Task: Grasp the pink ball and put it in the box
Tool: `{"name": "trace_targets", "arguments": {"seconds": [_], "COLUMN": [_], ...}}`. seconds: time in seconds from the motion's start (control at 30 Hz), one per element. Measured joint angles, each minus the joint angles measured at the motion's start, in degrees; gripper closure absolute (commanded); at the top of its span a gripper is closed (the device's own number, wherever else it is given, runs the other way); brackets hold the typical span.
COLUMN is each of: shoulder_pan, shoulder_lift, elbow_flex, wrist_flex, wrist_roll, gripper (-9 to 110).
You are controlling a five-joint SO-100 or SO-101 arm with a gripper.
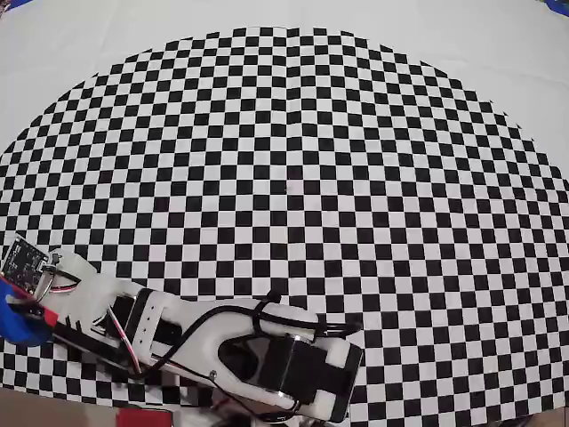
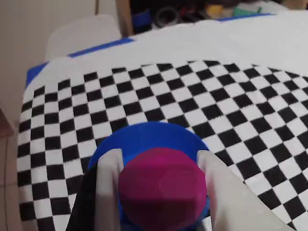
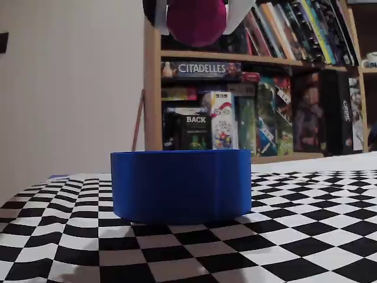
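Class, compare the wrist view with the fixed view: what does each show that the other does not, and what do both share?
Only the wrist view shows the blue box's rim from above, with the pink ball directly over it.

Only the fixed view shows the clear gap between ball and box, plus the bookshelf of board games behind.

Both show the tool shut on the ball, fingers on either side, above the box.

Home: bookshelf (image 3: 265,88) of board games (image 3: 200,69)
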Motion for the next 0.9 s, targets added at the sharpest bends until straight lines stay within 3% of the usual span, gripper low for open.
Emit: {"name": "trace_targets", "arguments": {"seconds": [0.9], "shoulder_pan": [-0.53], "shoulder_lift": [-13.89], "elbow_flex": [-8.70], "wrist_flex": [0.00], "wrist_roll": [0.00], "gripper": [101]}}
